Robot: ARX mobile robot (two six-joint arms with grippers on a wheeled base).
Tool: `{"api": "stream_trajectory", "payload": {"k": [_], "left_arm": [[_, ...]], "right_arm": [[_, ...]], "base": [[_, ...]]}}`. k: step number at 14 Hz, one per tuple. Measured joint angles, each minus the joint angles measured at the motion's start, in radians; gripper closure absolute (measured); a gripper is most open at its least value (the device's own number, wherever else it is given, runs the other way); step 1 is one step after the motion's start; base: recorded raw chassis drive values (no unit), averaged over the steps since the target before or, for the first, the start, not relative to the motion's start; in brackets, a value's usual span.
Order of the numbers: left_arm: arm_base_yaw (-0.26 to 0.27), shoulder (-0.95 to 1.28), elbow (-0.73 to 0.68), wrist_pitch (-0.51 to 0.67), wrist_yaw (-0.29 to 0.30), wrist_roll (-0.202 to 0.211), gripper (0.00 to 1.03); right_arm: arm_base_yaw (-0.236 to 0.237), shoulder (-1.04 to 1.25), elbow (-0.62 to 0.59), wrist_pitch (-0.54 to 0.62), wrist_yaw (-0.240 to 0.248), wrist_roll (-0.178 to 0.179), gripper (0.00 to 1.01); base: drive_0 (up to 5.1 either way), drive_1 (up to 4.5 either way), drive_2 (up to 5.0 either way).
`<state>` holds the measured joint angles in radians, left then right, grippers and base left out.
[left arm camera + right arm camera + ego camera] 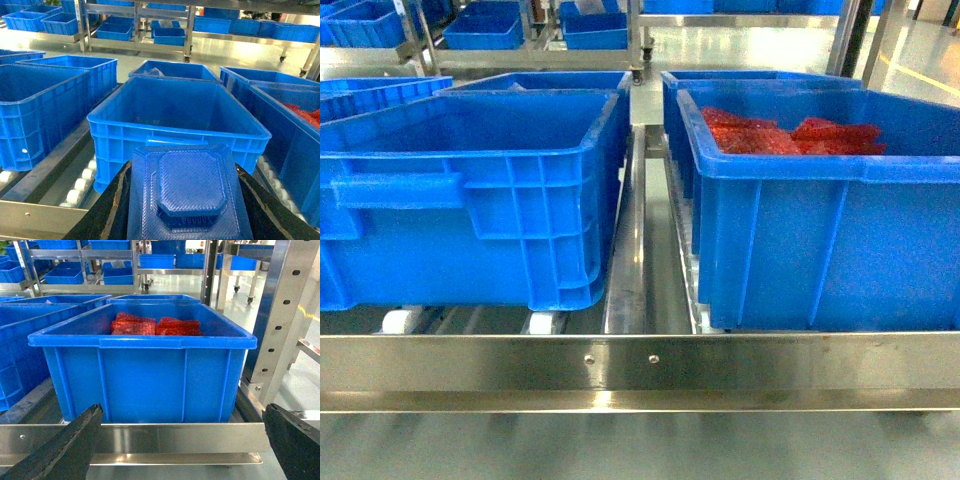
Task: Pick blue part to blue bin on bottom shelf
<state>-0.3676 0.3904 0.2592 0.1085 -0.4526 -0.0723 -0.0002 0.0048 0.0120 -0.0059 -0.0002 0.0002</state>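
Observation:
In the left wrist view my left gripper point(184, 171) is shut on the blue part point(189, 192), a flat textured square plate with a raised octagonal block. The black fingers point(120, 200) press its two sides. Just ahead of the part stands an open blue bin point(175, 125) on the roller shelf. It looks empty and is the left front bin point(470, 150) in the head view. My right gripper point(182, 412) is open with nothing between its fingers, facing the shelf's front rail. Neither gripper shows in the head view.
A blue bin point(145, 375) holding red parts point(790, 133) sits at front right. More blue bins stand behind and to the left. The steel front rail point(640, 365), white rollers point(400, 320) and centre divider point(640, 240) edge the shelf. A perforated steel upright point(280, 320) rises at the right.

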Motion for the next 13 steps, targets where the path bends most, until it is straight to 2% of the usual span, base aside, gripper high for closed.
{"api": "stream_trajectory", "payload": {"k": [13], "left_arm": [[0.000,0.000,0.000,0.000,0.000,0.000,0.60]], "right_arm": [[0.000,0.000,0.000,0.000,0.000,0.000,0.03]], "base": [[0.0,0.00,0.0]]}}
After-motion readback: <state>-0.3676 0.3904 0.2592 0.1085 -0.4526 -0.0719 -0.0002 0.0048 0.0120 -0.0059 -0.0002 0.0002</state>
